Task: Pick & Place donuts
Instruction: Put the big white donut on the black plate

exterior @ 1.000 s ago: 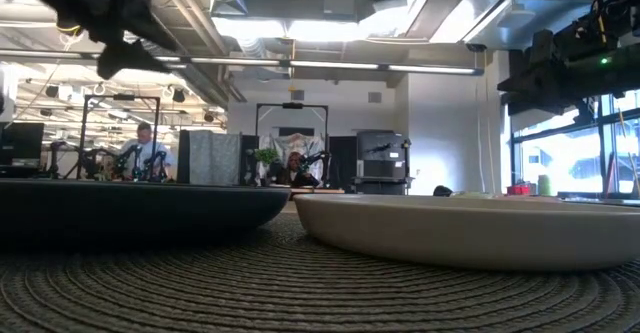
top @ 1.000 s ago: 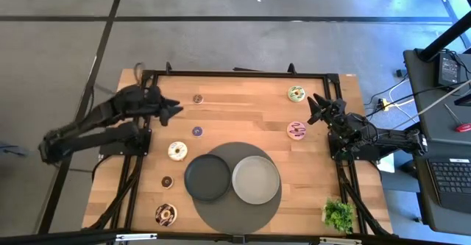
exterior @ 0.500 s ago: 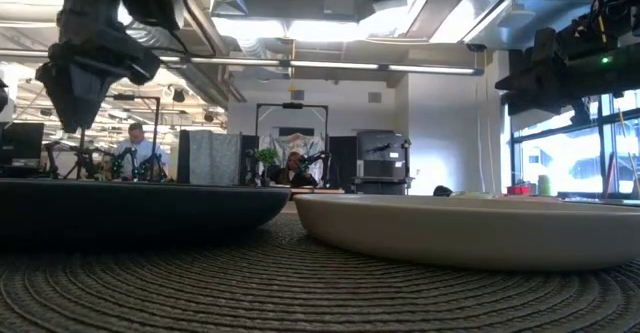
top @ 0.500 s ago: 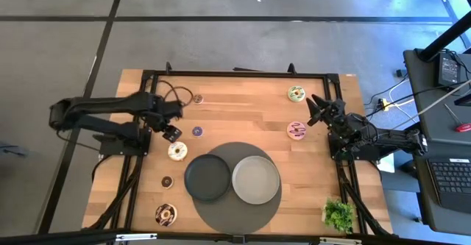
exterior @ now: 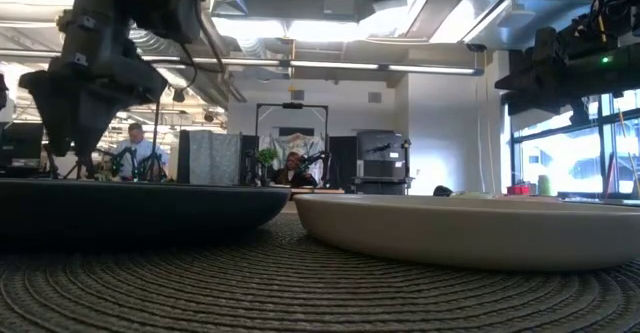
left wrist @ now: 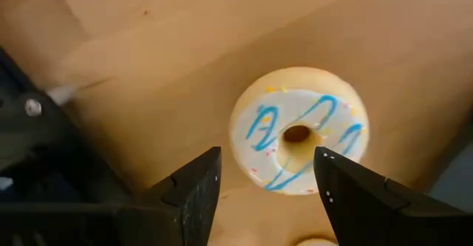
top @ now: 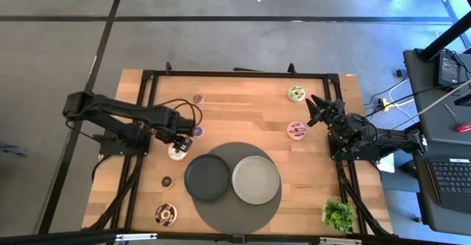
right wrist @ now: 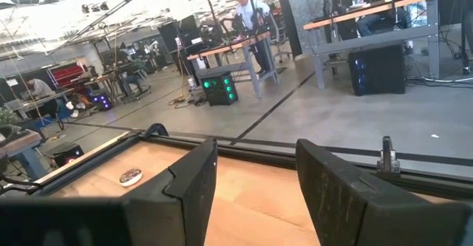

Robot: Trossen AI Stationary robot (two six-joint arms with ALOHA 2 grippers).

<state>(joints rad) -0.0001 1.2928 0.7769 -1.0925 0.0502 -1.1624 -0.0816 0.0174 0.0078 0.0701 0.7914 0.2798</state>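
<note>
While you had the left gripper poised over the white donut with blue squiggles, the step in hand looked like the approach to a first pick: none of the donuts sat on a plate yet. That donut lay flat on the bare wood of the table, just beside the dark plate and clear of the round woven mat. From the left wrist view, your jaws stood about half open, the right finger in front of the near edge of the donut, which lay a little ahead of them and off to the right rather than squarely between; they held nothing and touched nothing that could be seen. By my reading, your next move called for nudging forward and to the right until the ring sat centred in the gap, dropping to the wood, and closing gently across the ring before lifting toward the dark plate or the grey plate next to it. Your right gripper waited near the right edge of the table, close to the pink donut and not far from the green one; its jaws were also apart and empty in the right wrist view. The other donuts were scattered well apart: a small purple one near your left gripper, a small brown one toward the far edge, another small brown one and a larger chocolate one on the near left.
</note>
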